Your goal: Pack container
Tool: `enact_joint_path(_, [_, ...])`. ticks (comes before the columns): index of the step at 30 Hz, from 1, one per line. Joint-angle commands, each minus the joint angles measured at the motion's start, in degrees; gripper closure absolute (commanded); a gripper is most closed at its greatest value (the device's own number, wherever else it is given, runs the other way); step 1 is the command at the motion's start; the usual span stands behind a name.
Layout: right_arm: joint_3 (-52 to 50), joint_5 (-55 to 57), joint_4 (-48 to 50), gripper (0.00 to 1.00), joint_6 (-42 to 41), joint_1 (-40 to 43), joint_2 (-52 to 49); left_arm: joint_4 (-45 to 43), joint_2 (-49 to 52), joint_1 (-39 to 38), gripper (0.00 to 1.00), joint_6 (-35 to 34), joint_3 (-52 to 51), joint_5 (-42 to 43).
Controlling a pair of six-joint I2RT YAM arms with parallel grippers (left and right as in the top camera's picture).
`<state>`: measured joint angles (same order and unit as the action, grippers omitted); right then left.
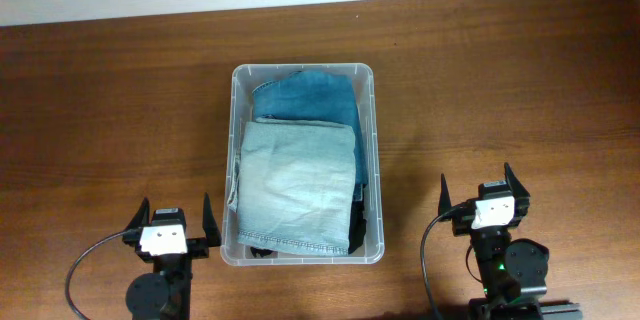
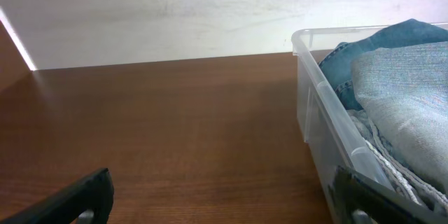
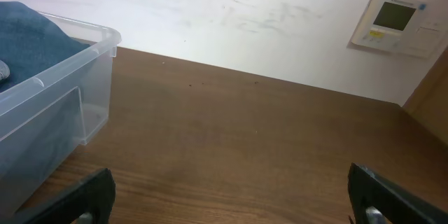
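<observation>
Inside, folded jeans (image 1: 298,185) fill the container (image 1: 368,130) on the table (image 1: 500,90).

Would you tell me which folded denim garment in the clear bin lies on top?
The pale light-wash folded denim; the darker blue denim lies partly beneath it, showing only at the far end.

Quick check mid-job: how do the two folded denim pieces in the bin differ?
The pale denim is a faded, washed-out blue; the dark denim is a deeper mid blue. The pale denim lies on top at the near end of the container, while the dark denim sits at the far end, partly covered by it. More of the pale denim shows. Both are folded and inside the container.
</observation>
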<state>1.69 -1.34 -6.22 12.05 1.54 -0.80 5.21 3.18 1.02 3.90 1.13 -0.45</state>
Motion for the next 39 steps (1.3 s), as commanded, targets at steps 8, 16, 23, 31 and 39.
enact_joint_path(8, [-0.6,0.5,0.1,0.02,-0.1,0.4,0.5,0.3,0.4,-0.2,0.01,0.9,-0.2,0.2])
enact_joint_path(16, [-0.6,0.5,0.1,0.02,-0.1,0.4,0.5,0.3,-0.8,-0.2,0.01,0.9,-0.2,0.2])
enact_joint_path(23, [-0.7,0.5,0.5,0.02,-0.1,0.4,0.6,0.3,-2.9,-0.2,0.01,0.9,-0.2,0.2])
enact_joint_path(31, [-1.4,0.5,2.0,0.02,-0.1,0.4,0.6,0.1,-2.9,-0.2,0.00,0.9,-0.2,0.2])
enact_joint_path(39, [-1.4,0.5,2.0,0.02,-0.1,0.4,0.6,0.0,-2.9,-0.2,0.01,0.9,-0.3,0.2])
